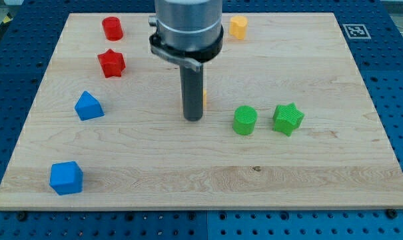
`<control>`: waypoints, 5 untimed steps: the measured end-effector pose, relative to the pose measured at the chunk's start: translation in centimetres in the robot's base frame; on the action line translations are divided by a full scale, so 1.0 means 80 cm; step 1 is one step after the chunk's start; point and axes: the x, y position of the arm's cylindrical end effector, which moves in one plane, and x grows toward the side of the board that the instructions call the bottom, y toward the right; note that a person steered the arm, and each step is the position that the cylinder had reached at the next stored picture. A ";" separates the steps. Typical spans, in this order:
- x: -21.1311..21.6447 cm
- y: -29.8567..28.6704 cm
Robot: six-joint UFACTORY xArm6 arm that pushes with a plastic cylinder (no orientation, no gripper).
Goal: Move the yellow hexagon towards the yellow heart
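Right now my tip (192, 119) stands near the middle of the wooden bench (188, 180), and a sliver of yellow (204, 97) shows just behind the rod on its right side; most of that block is hidden by the rod, so its shape cannot be made out. A yellow block (238, 27) sits close to the bench's top edge, right of the arm's body, its shape unclear from here. As the arm ends in a bare rod, it has no fingers to spread or press together. A green cylinder (244, 121) and a green star (288, 119) stand side by side to the right of my tip, a small gap between them. Toward the view's left, a red cylinder (112, 28) lies near the top edge with a red star (111, 63) below it, a blue block (88, 106) lower still, and a blue cube (66, 177) near the bottom-left corner. Open wood stretches along the bottom and the right edge.
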 end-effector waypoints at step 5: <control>-0.059 -0.046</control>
